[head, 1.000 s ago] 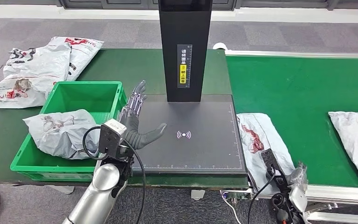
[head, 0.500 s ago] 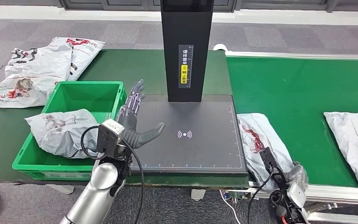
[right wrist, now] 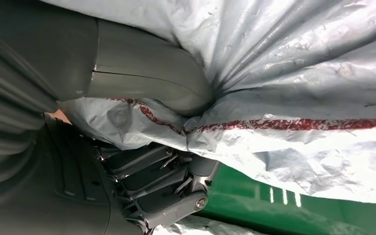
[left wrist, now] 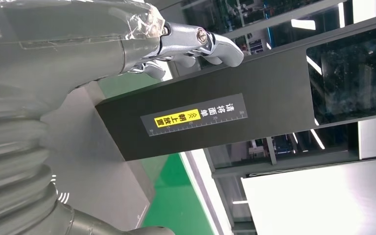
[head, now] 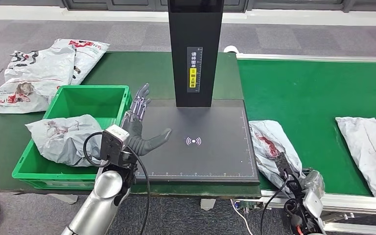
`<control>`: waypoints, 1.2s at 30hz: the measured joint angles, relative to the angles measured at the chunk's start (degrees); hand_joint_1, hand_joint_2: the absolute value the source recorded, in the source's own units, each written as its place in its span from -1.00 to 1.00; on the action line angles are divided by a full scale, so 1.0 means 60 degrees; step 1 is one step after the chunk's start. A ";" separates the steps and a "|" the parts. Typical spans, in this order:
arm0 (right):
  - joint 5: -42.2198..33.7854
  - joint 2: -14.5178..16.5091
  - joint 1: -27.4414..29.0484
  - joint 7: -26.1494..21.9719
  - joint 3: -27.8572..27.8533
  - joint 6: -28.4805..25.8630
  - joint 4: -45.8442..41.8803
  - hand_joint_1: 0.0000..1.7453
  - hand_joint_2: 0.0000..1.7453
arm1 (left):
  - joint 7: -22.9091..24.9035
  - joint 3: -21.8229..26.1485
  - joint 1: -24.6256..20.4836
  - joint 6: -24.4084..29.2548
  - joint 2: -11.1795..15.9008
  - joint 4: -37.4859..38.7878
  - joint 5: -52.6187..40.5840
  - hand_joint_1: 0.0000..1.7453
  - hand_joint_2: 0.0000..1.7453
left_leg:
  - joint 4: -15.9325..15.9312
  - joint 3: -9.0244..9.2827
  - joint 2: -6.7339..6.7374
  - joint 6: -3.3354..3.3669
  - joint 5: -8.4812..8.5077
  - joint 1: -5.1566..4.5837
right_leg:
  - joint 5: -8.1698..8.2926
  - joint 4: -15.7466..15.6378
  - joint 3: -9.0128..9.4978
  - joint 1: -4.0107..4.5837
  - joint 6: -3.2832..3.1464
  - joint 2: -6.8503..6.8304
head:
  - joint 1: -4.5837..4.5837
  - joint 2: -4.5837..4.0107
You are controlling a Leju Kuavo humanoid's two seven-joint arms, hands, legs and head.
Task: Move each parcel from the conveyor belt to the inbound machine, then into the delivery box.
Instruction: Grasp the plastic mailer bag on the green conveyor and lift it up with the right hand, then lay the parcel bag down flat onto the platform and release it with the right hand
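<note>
A grey-white parcel with red print (head: 271,142) lies at the near left end of the green conveyor belt (head: 303,93). My right hand (head: 301,183) grips its near edge. In the right wrist view the thumb (right wrist: 147,83) presses into the parcel (right wrist: 298,73) and the fingers (right wrist: 161,196) curl beneath it. My left hand (head: 139,125) hovers open, fingers spread, over the left edge of the inbound machine's black platform (head: 210,156). The left wrist view shows this hand (left wrist: 78,49) in front of the black column (left wrist: 215,112). A grey parcel (head: 61,139) rests in the green delivery box (head: 68,169).
The machine's black column (head: 194,49) rises at the back of the platform. Another parcel (head: 369,149) lies further right on the belt. A pile of parcels (head: 39,68) sits on the table's far left. Cables hang at my right wrist.
The parcel further right on the belt has drifted left. The parcel in my right hand has shifted a little with the hand. My left hand has barely moved.
</note>
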 joint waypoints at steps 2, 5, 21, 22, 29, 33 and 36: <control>-0.0096 0.0007 0.0023 -0.0204 0.0000 -0.0137 -0.0049 1.00 1.00 | 0.0000 0.0019 0.0004 0.0016 0.0014 -0.0014 -0.0008 -1.00 1.00 | 0.0000 -0.0003 -0.0001 0.0000 0.0000 -0.0001 | 0.0000 0.0000 0.0000 -0.0001 0.0000 -0.0001 | 0.0001 -0.0001; -0.0484 0.0098 0.0183 -0.0825 0.0010 -0.0638 -0.0487 1.00 1.00 | 0.0001 0.0097 0.0039 0.0097 0.0031 -0.0069 -0.0077 -1.00 1.00 | 0.0000 -0.0014 -0.0004 0.0000 0.0001 -0.0002 | 0.0001 0.0000 -0.0005 -0.0003 0.0000 -0.0004 | 0.0002 0.0000; -0.3448 0.1745 0.1629 -0.6131 0.1455 -0.2882 -0.9542 1.00 1.00 | -0.0252 0.0147 -0.0016 0.0154 -0.0144 0.0069 -0.0154 -1.00 1.00 | -0.0008 -0.0034 -0.0009 -0.0011 0.0002 -0.0001 | -0.0008 0.0003 -0.0039 0.0000 -0.0009 -0.0007 | 0.0000 -0.0001; -0.3508 0.1835 0.1630 -0.6271 0.1525 -0.2882 -0.9892 1.00 1.00 | -0.0289 0.0147 -0.0057 0.0140 -0.0161 0.0116 -0.0131 -1.00 1.00 | -0.0008 -0.0033 -0.0007 -0.0011 0.0002 -0.0001 | -0.0008 0.0004 -0.0039 0.0000 -0.0009 -0.0005 | 0.0000 0.0000; -0.3362 0.1927 0.1598 -0.5380 0.2545 -0.2862 -1.0770 1.00 1.00 | -0.0461 0.0146 -0.0267 0.0132 -0.0227 0.0387 -0.0009 -1.00 1.00 | -0.0007 -0.0027 0.0004 -0.0011 0.0003 -0.0002 | -0.0005 0.0003 -0.0038 -0.0001 -0.0010 0.0008 | 0.0000 0.0001; -0.3352 0.1925 0.1589 -0.5339 0.2780 -0.2861 -1.0885 1.00 1.00 | -0.0463 0.0147 -0.0306 0.0133 -0.0247 0.0477 -0.0007 -1.00 1.00 | -0.0007 -0.0027 0.0004 -0.0012 0.0004 -0.0001 | -0.0005 0.0004 -0.0038 0.0000 -0.0011 0.0009 | 0.0000 0.0000; -0.3352 0.1922 0.1584 -0.5322 0.2877 -0.2854 -1.0931 1.00 1.00 | -0.0464 0.0147 -0.0328 0.0133 -0.0255 0.0513 -0.0006 -1.00 1.00 | -0.0008 -0.0028 0.0003 -0.0013 0.0003 -0.0001 | -0.0005 0.0004 -0.0039 0.0000 -0.0011 0.0009 | 0.0000 0.0001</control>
